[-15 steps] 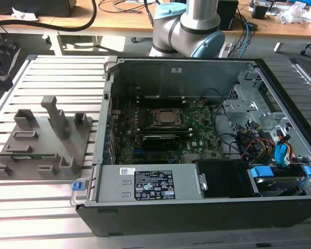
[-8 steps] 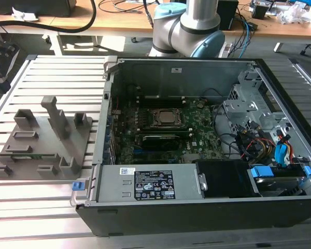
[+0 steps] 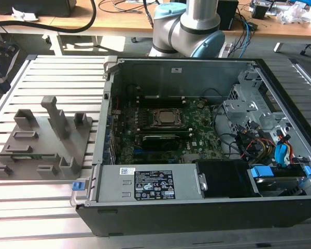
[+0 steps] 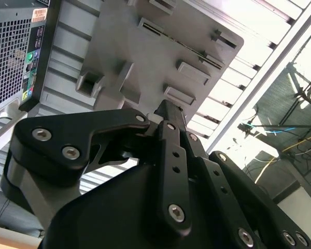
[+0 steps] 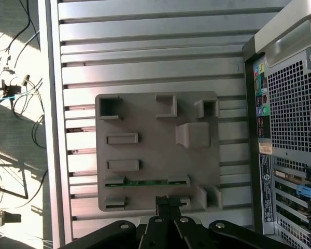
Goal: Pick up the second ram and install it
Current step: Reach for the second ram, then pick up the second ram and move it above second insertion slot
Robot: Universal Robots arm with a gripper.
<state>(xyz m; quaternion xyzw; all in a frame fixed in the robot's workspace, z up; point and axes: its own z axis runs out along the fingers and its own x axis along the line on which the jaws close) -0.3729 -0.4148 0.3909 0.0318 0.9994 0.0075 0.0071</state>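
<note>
Your grey tray (image 3: 80, 140) sits flat on the slatted metal table (image 3: 57, 67), at the exterior view's left of the open computer case (image 3: 197, 212), near it but not touching. In the first wrist view, the ram (image 5: 145, 182) lies lengthwise in one of the tray's long slots. It is a thin green stick seated between two grey end clips, in the second row of pockets from the gripper (image 5: 168, 199). The gripper hangs above that edge of the tray, clear of both tray and ram. In both wrist views the jaws look drawn together at the tips with nothing between them; the second wrist view shows the black fingers (image 4: 167, 111) meeting at a single point over the tray. The case lies on its side with its cover off. Inside it you can see the green motherboard (image 3: 197, 129) with the processor socket (image 3: 165, 118) near its middle. A labelled power supply (image 3: 150, 182) runs along the near wall, and a bundle of coloured cables (image 3: 259, 145) sits toward the exterior view's right. The arm's base (image 3: 189, 26) stands behind the case.
</note>
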